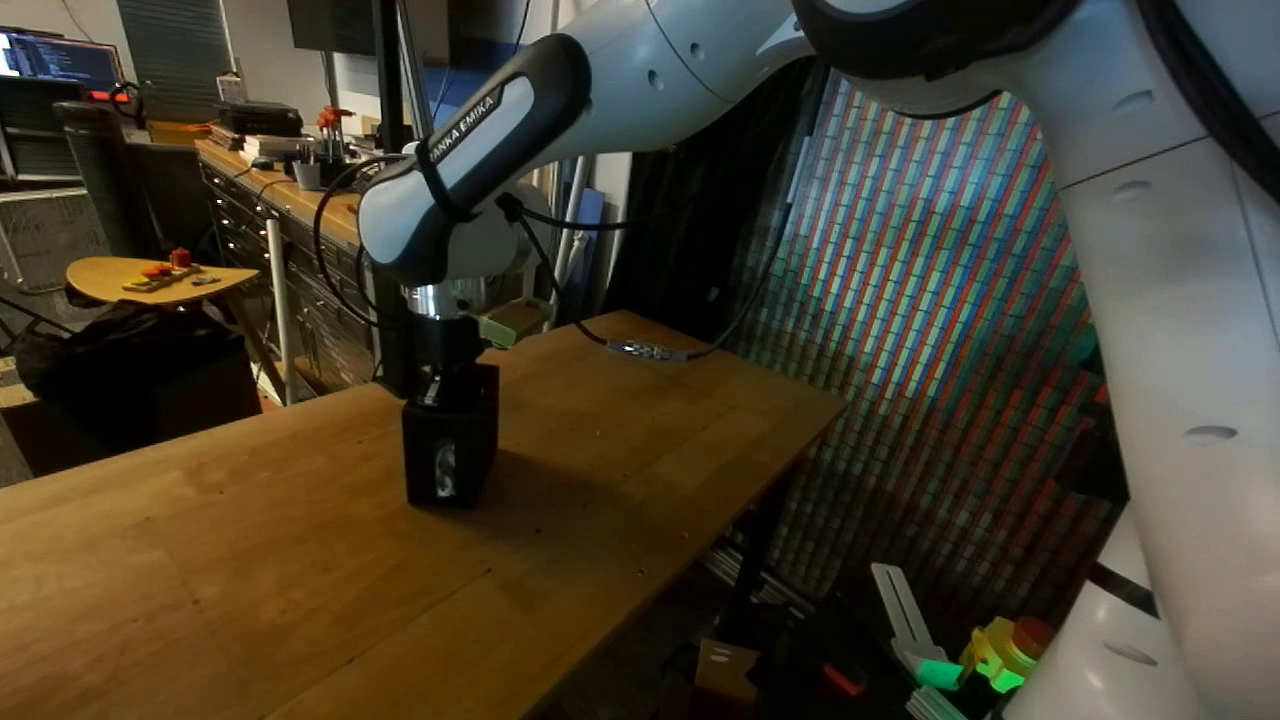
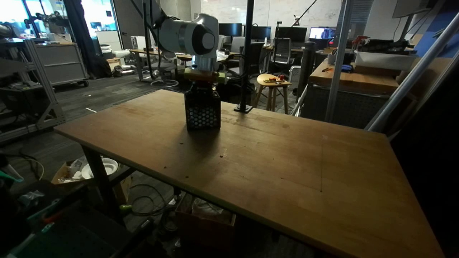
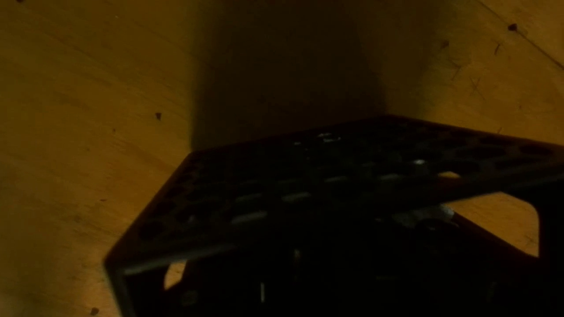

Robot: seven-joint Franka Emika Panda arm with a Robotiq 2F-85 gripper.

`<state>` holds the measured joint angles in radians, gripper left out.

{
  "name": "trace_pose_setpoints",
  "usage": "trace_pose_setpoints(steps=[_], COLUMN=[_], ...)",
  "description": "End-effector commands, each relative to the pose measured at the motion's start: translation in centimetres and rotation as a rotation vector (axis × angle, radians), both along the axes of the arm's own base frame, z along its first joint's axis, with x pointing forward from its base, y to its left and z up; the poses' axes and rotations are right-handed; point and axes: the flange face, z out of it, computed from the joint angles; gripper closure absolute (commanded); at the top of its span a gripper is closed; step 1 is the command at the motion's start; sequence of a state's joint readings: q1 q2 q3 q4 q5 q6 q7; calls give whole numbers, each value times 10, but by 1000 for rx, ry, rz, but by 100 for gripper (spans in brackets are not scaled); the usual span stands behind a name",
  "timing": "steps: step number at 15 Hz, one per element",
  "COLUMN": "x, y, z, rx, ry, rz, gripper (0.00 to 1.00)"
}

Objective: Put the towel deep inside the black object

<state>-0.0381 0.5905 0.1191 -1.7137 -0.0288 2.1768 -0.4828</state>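
We see a pale grey-white arm (image 1: 640, 100) with black joint covers (image 1: 930, 45) and shallow oval recesses (image 1: 1211, 433). Above its silver collar (image 1: 432, 300), a black strip (image 1: 463, 130) reads "ANKA EMIKA" in white; black cables (image 1: 570, 224) loop beside the collar, a yellow-green block (image 2: 220, 78) just below.

A robot arm (image 1: 665, 105) and monitors (image 2: 292, 33) suggest a lab.

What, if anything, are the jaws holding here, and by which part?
It cannot be told: the jaws are shut but hidden inside the box. The towel shows through its side; any grip on it is out of sight.
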Motion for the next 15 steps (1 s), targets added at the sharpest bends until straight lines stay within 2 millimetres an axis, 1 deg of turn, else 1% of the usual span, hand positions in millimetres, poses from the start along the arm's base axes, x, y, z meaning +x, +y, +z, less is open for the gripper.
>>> trace_pose_setpoints(steps=[1,4,6,11,12,14,15], x=[5,3,2,-4,-7,-11,-15], y=[-2,-1,0,3,5,10,13], z=[-45,-43,-32,25,43,68,85], rx=[74,92,77,-6,-23,-53,-69], ry=[24,23,15,-38,-58,-92,-114], rz=[7,0,5,9,10,10,9], gripper=[99,99,99,99,99,100,99])
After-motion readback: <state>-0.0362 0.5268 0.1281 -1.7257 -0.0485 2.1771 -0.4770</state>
